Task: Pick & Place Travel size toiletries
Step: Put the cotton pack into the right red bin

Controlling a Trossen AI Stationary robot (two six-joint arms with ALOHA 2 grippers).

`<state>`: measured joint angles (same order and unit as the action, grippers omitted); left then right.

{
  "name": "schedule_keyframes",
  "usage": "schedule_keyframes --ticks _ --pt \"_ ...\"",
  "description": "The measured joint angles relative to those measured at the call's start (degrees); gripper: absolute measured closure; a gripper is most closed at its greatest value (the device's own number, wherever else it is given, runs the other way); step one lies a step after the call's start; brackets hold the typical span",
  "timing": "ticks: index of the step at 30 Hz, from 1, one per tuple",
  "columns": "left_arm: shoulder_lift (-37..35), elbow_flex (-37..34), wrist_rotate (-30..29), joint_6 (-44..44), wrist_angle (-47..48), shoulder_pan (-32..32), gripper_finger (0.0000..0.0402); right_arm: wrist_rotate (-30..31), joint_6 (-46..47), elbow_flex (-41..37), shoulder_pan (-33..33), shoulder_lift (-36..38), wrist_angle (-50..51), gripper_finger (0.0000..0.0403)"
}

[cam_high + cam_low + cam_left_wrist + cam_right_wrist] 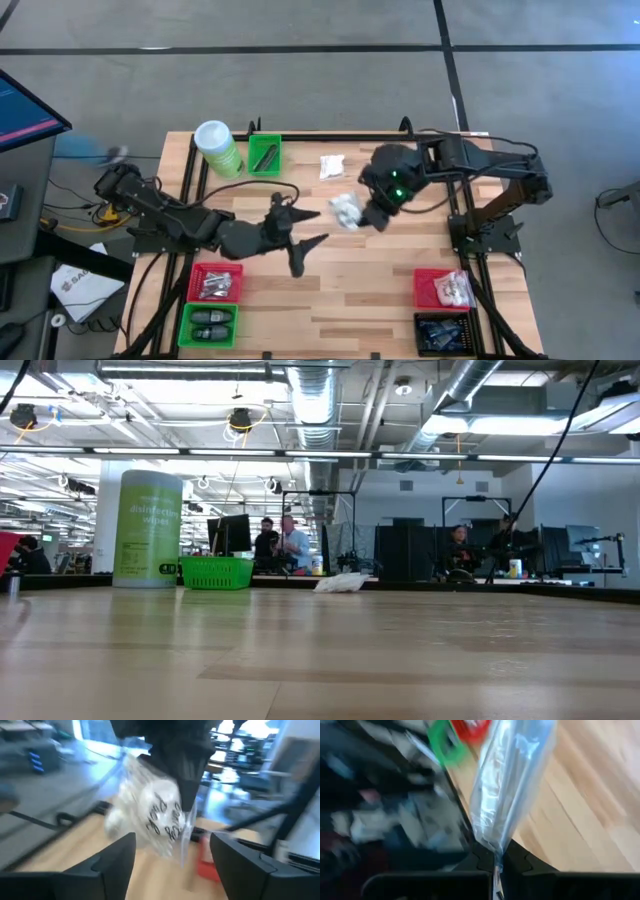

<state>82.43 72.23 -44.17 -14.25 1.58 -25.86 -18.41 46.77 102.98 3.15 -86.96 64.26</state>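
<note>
My right gripper (pixel 362 215) hangs over the middle of the table, shut on a clear crinkly sachet (pixel 346 210) with white contents, one of the travel size toiletries. My left gripper (pixel 318 226) stands open just to the sachet's left, pointing at it. In the left wrist view its two fingers (pixel 117 857) flank the hanging sachet (pixel 150 815) without touching it. A second white sachet (pixel 331 166) lies flat on the table farther back. The low view shows that sachet (pixel 340 582) but neither gripper. My right gripper pinches the sachet's clear plastic edge (pixel 496 851) between its two shut fingers. The fingers slant downward from the table's right side. The sachet hangs from the fingertips (pixel 187 795), lifted clear of the table, with its filled part away from the fingers.
A tall green canister (pixel 217 148) and a green bin (pixel 265 155) stand at the back left. A red bin (pixel 215 283) and a green bin (pixel 208 325) sit at the front left. At the front right are a red bin (pixel 443 290) and a black bin (pixel 443 333).
</note>
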Motion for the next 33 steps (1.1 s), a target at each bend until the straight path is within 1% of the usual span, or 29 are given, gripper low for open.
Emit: schedule_keyframes --ticks 3,6,8,10,11,16,23,25,26,28,33 --pt "-0.01 0.02 6.63 -2.55 1.35 0.88 0.0161 -1.27 -1.16 0.03 1.90 0.24 6.71 0.0402" --pt "0.00 0.00 11.90 -2.74 1.51 1.47 0.0160 -2.63 -2.67 0.00 4.00 0.24 12.34 0.0403" --pt "0.00 0.00 18.45 -3.37 1.67 2.79 0.0155 -3.48 -3.38 0.00 5.42 0.24 13.27 0.0403" --pt "0.00 0.00 25.45 -5.13 2.01 4.70 0.0148 -4.71 -3.93 0.00 6.75 -0.02 12.37 0.0403" --pt "0.05 0.01 27.90 -5.68 2.02 5.76 0.0143 -5.45 -4.41 0.00 7.39 -0.16 11.82 0.0403" --pt "0.46 0.00 34.03 -5.81 1.63 10.30 0.0124 -8.10 -5.56 0.02 10.04 -1.37 8.08 0.0403" --pt "1.74 -0.04 50.51 -10.54 -1.62 16.37 0.0115 -8.98 -6.34 -0.02 10.81 -2.81 2.13 0.0403" --pt "2.90 0.13 54.59 -11.84 -5.25 17.27 0.0114 -8.97 -6.52 0.12 10.06 -3.34 1.24 0.0403" --pt "2.96 -0.03 56.20 -12.46 -5.08 17.42 0.0114 -8.89 -6.50 -0.10 9.85 -3.51 1.55 0.0403" --pt "3.98 0.03 57.95 -13.47 -8.08 17.44 0.0114 -8.56 -6.77 -0.05 9.64 -3.47 1.40 0.0403" --pt "5.67 0.09 58.14 -13.93 -9.07 17.37 0.0114 -8.57 -6.87 -0.02 8.37 -3.41 -0.30 0.0403"
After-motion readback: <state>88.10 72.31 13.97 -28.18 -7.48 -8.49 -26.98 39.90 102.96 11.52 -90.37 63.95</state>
